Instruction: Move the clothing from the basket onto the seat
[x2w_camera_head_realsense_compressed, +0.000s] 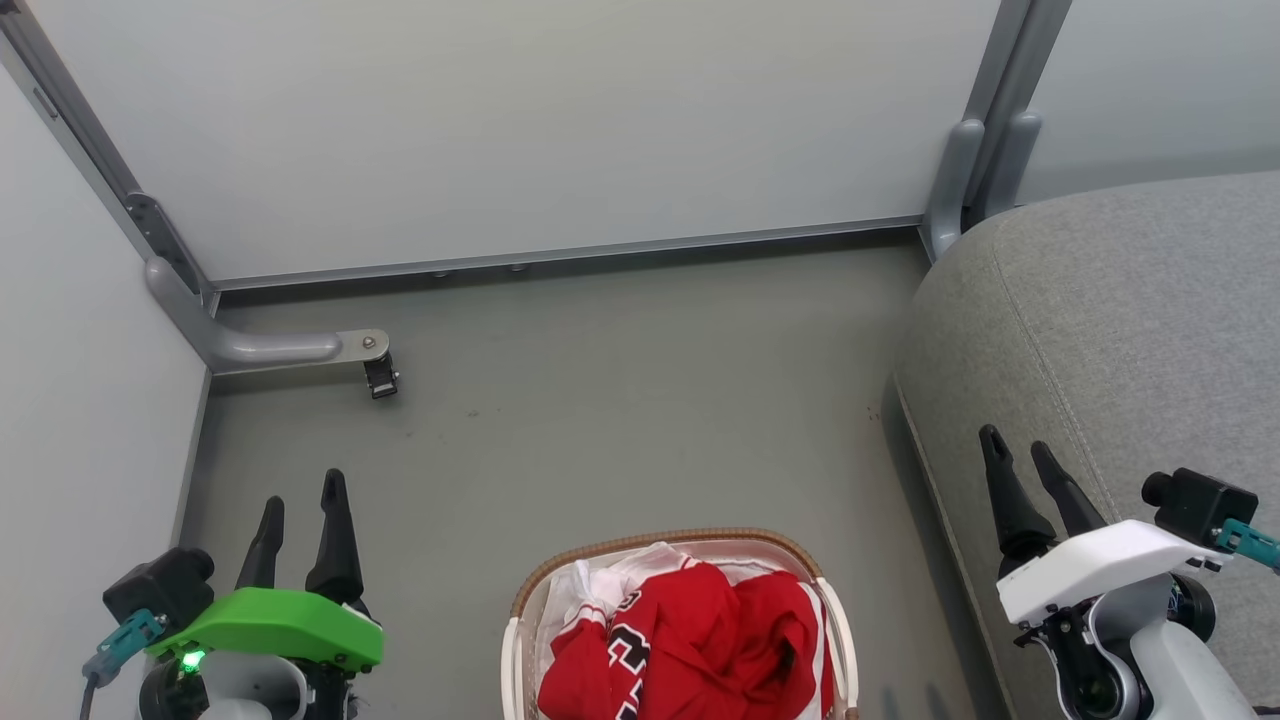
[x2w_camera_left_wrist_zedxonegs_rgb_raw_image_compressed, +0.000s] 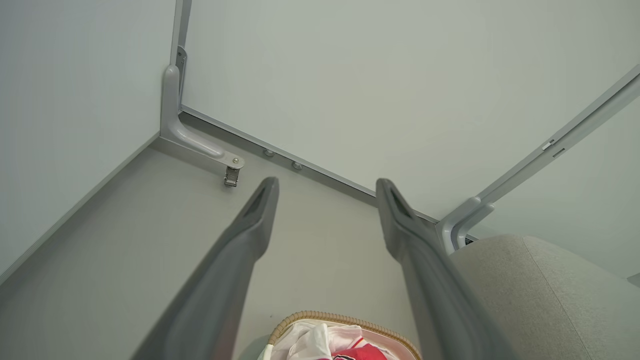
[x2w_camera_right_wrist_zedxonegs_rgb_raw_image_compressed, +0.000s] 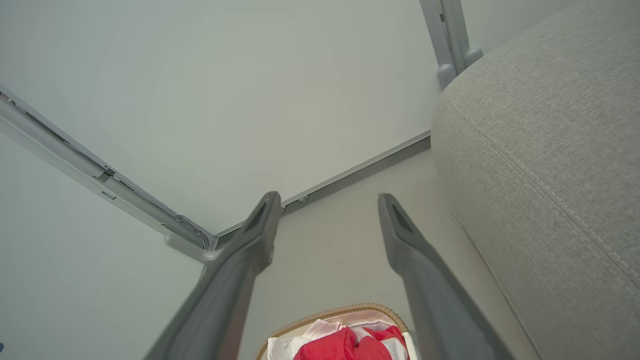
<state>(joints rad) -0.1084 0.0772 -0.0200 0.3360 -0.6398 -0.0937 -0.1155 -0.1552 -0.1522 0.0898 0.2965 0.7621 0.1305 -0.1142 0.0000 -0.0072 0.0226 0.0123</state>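
The basket, white with a brown woven rim, stands on the floor at the bottom middle of the head view. Red clothing with white trim and a black number is heaped inside it over a white liner. The grey seat fills the right side. My left gripper hangs open at the lower left, well left of the basket. Over the seat's front edge my right gripper is open too. Both wrist views catch the basket rim and the clothing below open, empty fingers.
Pale partition walls close the space at the back and left. A grey bracket with a small latch juts from the left corner onto the floor. Another grey post stands at the seat's far corner. Bare grey floor lies beyond the basket.
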